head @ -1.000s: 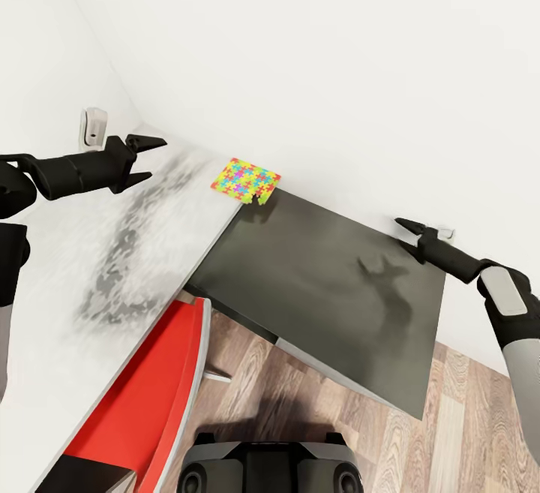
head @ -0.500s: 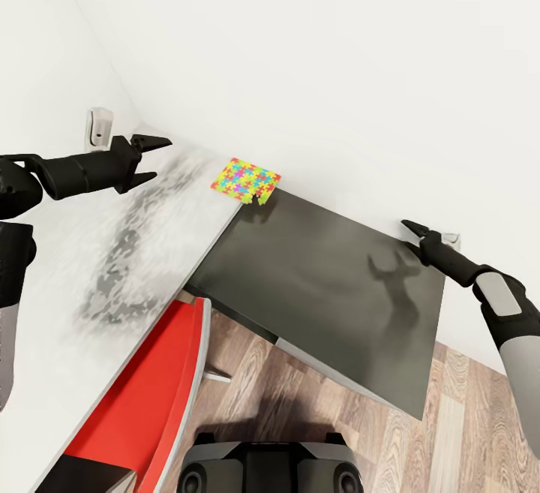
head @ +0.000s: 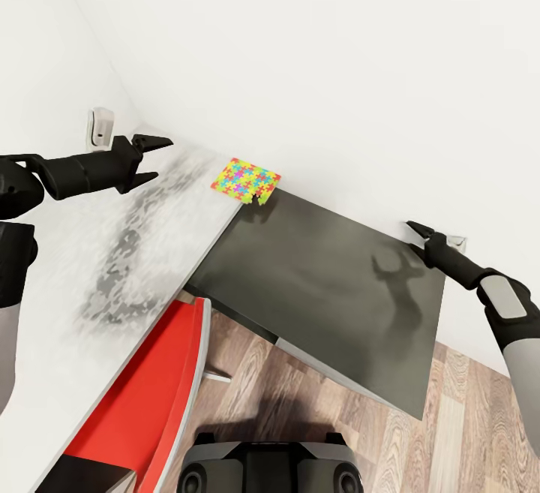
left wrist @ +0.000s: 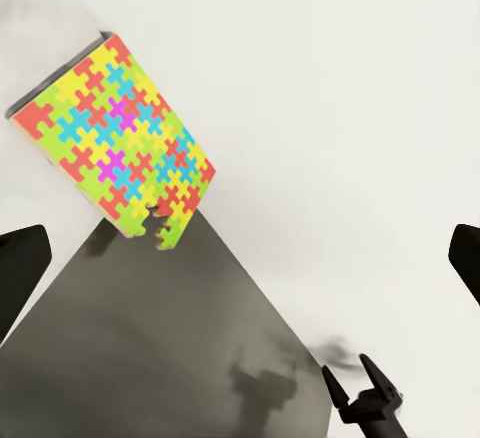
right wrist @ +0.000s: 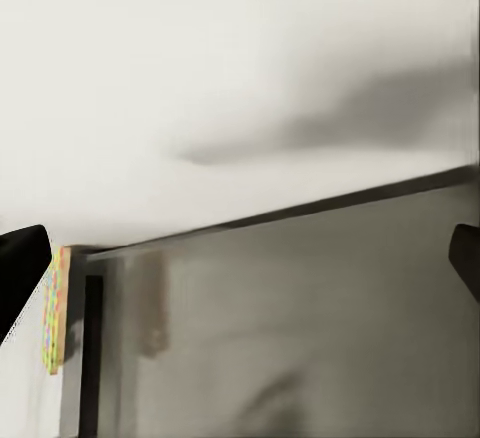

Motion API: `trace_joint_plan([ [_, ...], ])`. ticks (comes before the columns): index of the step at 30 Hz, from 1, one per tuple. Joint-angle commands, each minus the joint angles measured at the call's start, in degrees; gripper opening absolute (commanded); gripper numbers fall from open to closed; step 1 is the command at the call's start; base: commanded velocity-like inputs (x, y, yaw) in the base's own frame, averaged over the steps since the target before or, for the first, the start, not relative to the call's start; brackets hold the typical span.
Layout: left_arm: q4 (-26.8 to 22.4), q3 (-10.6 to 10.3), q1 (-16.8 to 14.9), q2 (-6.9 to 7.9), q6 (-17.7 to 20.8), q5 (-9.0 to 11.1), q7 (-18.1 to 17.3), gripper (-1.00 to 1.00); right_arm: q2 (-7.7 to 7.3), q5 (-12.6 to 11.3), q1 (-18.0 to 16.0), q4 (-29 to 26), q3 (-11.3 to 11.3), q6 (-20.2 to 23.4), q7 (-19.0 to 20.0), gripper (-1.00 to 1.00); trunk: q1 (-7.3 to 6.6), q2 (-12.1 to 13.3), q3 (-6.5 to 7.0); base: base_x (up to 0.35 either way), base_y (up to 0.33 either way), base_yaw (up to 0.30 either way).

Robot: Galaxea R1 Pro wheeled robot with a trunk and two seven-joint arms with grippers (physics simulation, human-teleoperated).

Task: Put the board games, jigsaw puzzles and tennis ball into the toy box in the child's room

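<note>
Left jaws: my left gripper (head: 150, 157) is spread, nothing between the fingers, held above the table (head: 67, 268) near the wall corner.
Right jaws: my right gripper (head: 417, 231) hangs over the far corner of the dark cabinet (head: 322, 283), close to the wall; its fingers look spread, with nothing in them.
Task item: one jigsaw puzzle (head: 245, 179) lies flat at the table's end against the wall, its near corner overhanging the edge above the dark cabinet. Two pieces at that corner look ragged.
Position relative to jaws: the puzzle sits between my two grippers, well apart from both.
Other toys, toy box: I cannot place them from here.
Risk, push-off: a thin board flat on a smooth top gives the fingers little to bite. A sideways nudge could slide it off the edge onto the cabinet.
Risk, wall: both grippers work close to the white wall (head: 337, 65); an approach from behind the puzzle would likely strike it.
Risk, chair: the red chair (head: 150, 395) stands under the table edge and could block my base from closing in.
</note>
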Motion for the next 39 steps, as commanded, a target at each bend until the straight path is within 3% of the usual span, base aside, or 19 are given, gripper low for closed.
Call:
trace_joint_plan([
  [1, 0.0, -0.1, -0.1, 0.03, -0.1, 0.6, 0.6, 1.0, -0.01, -0.4, 0.0, 0.0, -0.4, 0.8, 0.1, 1.0, 0.03, -0.1, -0.07, 0.0, 0.0, 0.0],
  [6, 0.0, -0.1, 0.0, 0.02, -0.1, 0.6, 0.6, 1.0, 0.07, -0.6, 0.2, -0.5, -0.7, 2.1, 1.6, 1.0, 0.03, -0.1, -0.07, 0.0, 0.0, 0.0],
  [14, -0.1, -0.1, 0.0, 0.01, -0.1, 0.6, 0.6, 1.0, 0.24, -0.1, 0.8, -1.1, -0.7, 3.5, 8.6, 1.0, 0.03, -0.1, -0.07, 0.0, 0.0, 0.014],
  [29, 0.0, -0.1, 0.0, -0.13, -0.1, 0.6, 0.6, 1.0, 0.09, 0.2, 0.9, -1.1, -0.7, 4.0, 10.8, 1.0, 0.03, -0.1, 0.1, 0.0, 0.0, 0.181],
  [39, 0.0, -0.2, 0.0, -0.22, -0.1, 0.5, 0.6, 1.0, -0.05, 0.3, 0.9, -1.1, -0.7, 4.1, 11.2, 1.0, 0.03, -0.1, 0.11, 0.0, 0.0, 0.049],
])
